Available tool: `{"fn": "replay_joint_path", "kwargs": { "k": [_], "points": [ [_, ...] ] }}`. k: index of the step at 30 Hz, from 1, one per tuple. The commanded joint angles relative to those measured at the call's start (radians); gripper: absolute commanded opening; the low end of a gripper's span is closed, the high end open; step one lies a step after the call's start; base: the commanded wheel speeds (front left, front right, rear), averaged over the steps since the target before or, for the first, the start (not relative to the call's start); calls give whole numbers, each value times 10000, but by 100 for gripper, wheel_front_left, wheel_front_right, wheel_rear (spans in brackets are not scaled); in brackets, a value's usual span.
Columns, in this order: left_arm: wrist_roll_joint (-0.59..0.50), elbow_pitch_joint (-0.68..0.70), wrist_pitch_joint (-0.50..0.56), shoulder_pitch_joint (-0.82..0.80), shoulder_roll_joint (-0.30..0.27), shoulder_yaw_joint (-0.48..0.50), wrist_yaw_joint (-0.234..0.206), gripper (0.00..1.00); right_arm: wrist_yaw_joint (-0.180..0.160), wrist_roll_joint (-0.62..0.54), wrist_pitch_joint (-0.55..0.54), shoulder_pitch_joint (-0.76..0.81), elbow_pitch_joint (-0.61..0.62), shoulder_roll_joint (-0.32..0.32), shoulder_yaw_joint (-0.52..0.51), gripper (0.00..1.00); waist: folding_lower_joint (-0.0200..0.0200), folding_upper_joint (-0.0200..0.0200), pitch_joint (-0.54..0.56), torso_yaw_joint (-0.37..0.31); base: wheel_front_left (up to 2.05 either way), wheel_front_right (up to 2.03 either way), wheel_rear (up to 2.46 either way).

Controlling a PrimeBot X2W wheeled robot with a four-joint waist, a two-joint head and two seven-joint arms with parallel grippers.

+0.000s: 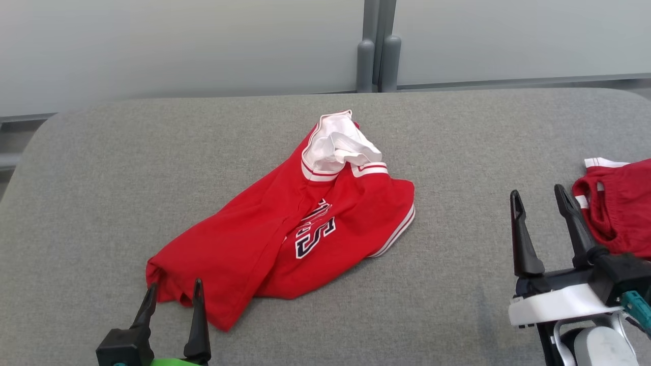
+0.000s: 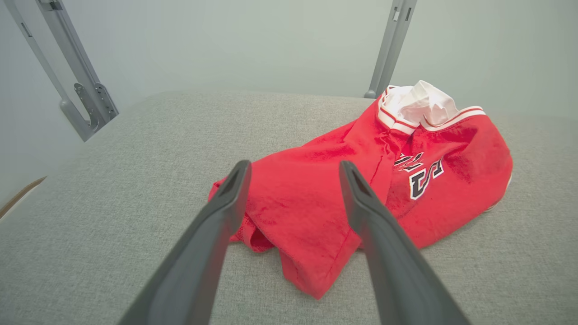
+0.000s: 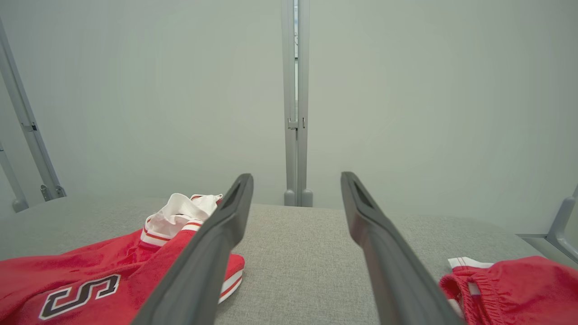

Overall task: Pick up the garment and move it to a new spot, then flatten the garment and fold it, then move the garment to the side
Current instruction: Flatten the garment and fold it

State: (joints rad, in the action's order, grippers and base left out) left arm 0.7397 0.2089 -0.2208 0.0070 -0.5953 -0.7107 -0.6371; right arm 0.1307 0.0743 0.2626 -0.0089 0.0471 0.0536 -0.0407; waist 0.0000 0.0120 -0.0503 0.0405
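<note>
1. A red jersey (image 1: pixel 285 229) with a white collar lies crumpled at the middle of the grey counter (image 1: pixel 101 168). In the head view it stretches from 7 o'clock up to 1 o'clock.
2. The left fingers (image 1: pixel 197 320) are spread wide and hold nothing. They sit at 7 o'clock of the jersey, with their tips over its near corner. They do not touch the cloth.
3. In the left wrist view the jersey (image 2: pixel 316 198) lies just past the left fingers (image 2: pixel 212 234), its near end showing between them.
4. The right fingers (image 1: pixel 521 239) are also wide apart and empty. They are at 3 o'clock of the jersey, clear of it.
5. Red shorts (image 1: pixel 620 203) lie at the counter's 3 o'clock edge, just beside the right fingers.
</note>
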Motion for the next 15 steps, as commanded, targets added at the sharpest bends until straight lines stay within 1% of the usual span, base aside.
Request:
{"fn": "replay_joint_path", "kwargs": {
  "k": [1, 2, 4, 5, 6, 7, 8, 10, 15],
  "points": [
    [-94, -109, -132, 64, -31, 32, 243, 100, 0, -138, 32, 251, -130, 25, 73, 100, 0, -120, 378, 180, 0, 0, 0],
    [49, -174, -206, 98, 87, 152, 399, 100, 0, -173, 34, 337, -193, 25, 76, 100, 0, -120, 445, 211, 0, 0, 0],
    [11, -564, -272, 187, -45, 195, 711, 100, 0, -289, 32, 537, -395, 19, 147, 100, 0, -120, 556, 240, 0, 0, 0],
    [11, -564, -272, 187, -45, 195, 711, 100, 0, -289, 32, 537, -395, 19, 147, 100, 0, -120, 556, 240, 0, 0, 0],
    [110, -881, -365, 168, 64, 409, 1001, 100, 0, -290, 34, 713, -550, 8, 178, 100, 0, -120, 593, 265, 0, 0, 0],
    [75, -1123, -364, 193, 13, 434, 1143, 100, -1, -280, 34, 819, -618, 9, 141, 100, 0, -120, 611, 277, 0, 0, 0],
    [75, -1123, -364, 193, 13, 434, 1143, 100, -1, -280, 34, 819, -618, 9, 141, 100, 0, -120, 611, 277, 0, 0, 0],
    [111, -1495, -404, 180, 61, 626, 1442, 100, -1, -273, 34, 1035, -757, -9, 126, 100, 0, -120, 638, 277, 0, 0, 0],
    [-111, -2109, -442, 330, 289, 1180, 2011, 100, -1, -163, 34, 1380, -993, -16, 114, 100, 0, -120, 672, 164, 0, 0, 0]
  ]
}}
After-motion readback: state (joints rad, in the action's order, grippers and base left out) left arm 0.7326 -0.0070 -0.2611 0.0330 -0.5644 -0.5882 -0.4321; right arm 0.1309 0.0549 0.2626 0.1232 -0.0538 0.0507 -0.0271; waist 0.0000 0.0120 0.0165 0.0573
